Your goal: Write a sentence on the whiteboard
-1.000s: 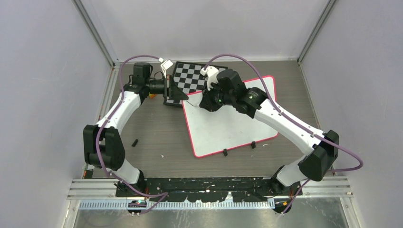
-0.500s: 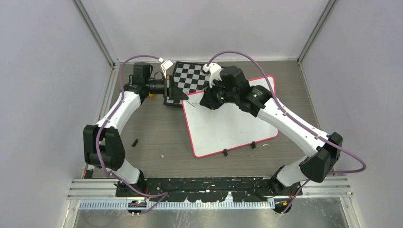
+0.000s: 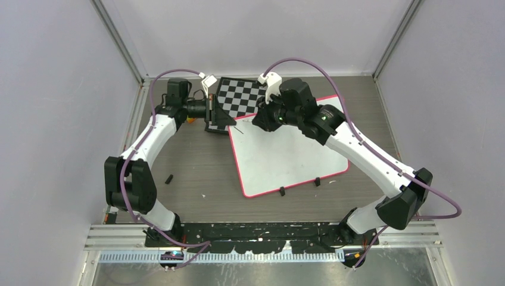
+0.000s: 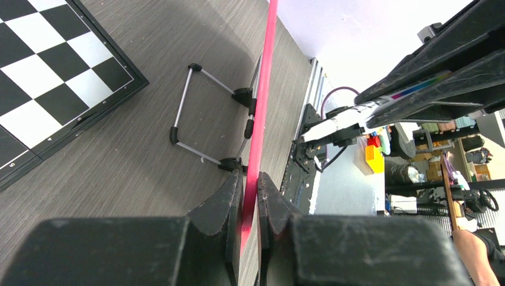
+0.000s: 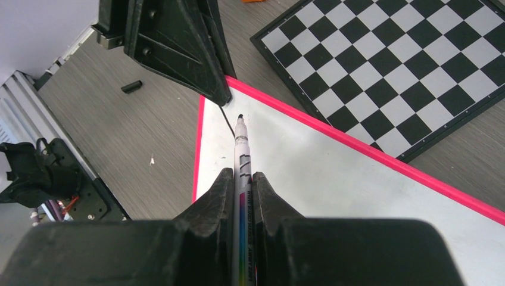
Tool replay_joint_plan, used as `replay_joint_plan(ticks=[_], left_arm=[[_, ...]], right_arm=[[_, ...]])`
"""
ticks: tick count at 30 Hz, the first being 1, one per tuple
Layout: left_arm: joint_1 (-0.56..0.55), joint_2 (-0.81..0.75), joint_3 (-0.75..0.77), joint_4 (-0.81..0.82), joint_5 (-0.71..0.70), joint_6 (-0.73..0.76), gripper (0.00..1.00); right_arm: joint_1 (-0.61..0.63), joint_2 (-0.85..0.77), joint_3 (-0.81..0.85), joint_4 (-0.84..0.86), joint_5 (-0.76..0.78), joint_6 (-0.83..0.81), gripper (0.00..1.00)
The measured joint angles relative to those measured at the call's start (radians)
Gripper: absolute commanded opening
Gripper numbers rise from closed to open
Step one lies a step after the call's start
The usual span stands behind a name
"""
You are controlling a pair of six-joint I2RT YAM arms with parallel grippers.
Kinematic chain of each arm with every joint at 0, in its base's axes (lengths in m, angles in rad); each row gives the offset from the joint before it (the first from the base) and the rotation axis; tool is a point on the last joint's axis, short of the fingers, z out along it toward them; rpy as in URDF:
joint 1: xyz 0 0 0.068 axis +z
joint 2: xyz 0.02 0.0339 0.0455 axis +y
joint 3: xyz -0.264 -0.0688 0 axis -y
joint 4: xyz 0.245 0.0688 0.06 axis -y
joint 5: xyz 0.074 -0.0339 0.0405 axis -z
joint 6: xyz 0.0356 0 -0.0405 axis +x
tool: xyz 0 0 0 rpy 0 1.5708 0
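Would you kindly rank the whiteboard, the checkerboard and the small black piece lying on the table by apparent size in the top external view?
1. the whiteboard, clearly the largest.
2. the checkerboard, partly hidden by the arms, yet plainly smaller.
3. the small black piece, by far the smallest.

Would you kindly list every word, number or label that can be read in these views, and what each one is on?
No text here reads clearly enough to quote.
Marker: black print and coloured bands on the barrel, too blurred to read.
Whiteboard: only a short black stroke near its corner, not a readable letter.
Checkerboard: tiny white marks on the black rim, too small to read.
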Motion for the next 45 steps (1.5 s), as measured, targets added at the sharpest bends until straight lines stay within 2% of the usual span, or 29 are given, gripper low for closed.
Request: replay_joint_plan(ticks=[13,45], left_arm=[[0.000,0.000,0.000,0.000,-0.001,0.000,0.00],[0.000,0.000,-0.002,0.000,-0.018,0.005,0.00]], right_arm=[[0.000,0.046,-0.006,-0.002,0.028,-0.021,0.00],[0.001,0.028,-0.115,-0.014,-0.061,-0.008,0.00]])
